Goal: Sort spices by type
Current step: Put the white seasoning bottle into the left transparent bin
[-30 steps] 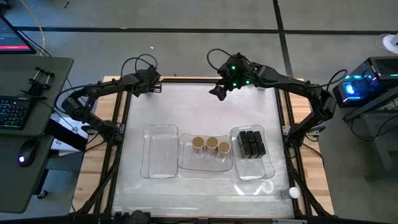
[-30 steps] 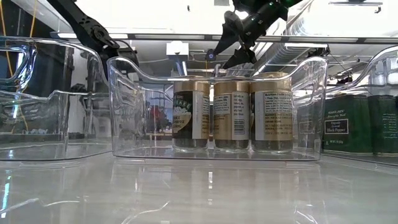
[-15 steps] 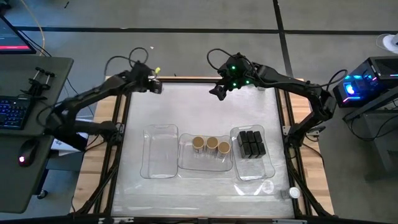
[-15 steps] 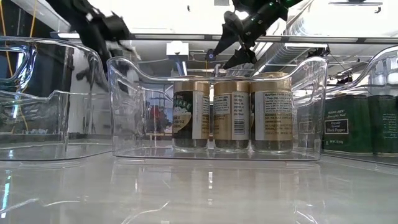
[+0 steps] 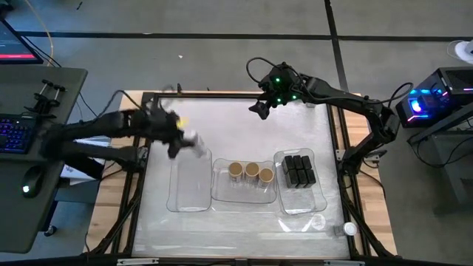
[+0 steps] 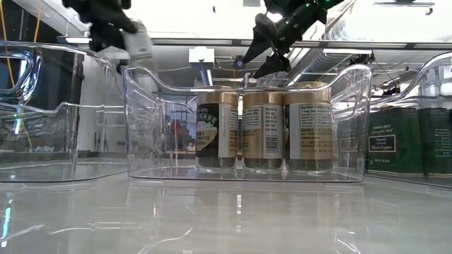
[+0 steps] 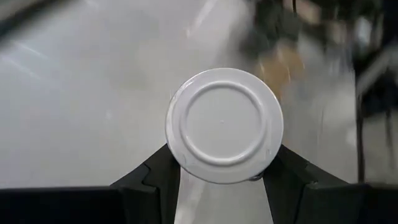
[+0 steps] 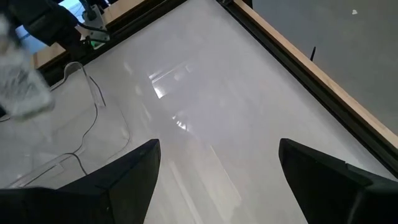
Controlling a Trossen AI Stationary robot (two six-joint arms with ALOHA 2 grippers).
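My left gripper hangs above the far end of the left clear tray, shut on a clear jar with a white lid; the low view shows this jar high in the air. Three round tan-topped spices stand in the middle tray. Several black boxy ones fill the right tray. Another white-lidded jar lies at the table's near right corner. My right gripper waits open above the far middle of the table. My left gripper pinches the jar between its two fingers, one on each side of the jar's body just below the white lid. The lid faces the wrist camera. The jar is lifted clear of the table and sits tilted in the low view.
The three clear trays stand side by side across the table's near half; the left one holds nothing. Bare white tabletop stretches below my right gripper. A wooden frame borders the table, with a desk and keyboard beyond the left edge.
My left gripper has swung fast from the table's far left corner toward the near edge and a little right, and now hangs over the left tray's far end, with the white-lidded jar in it. My right arm has kept still.
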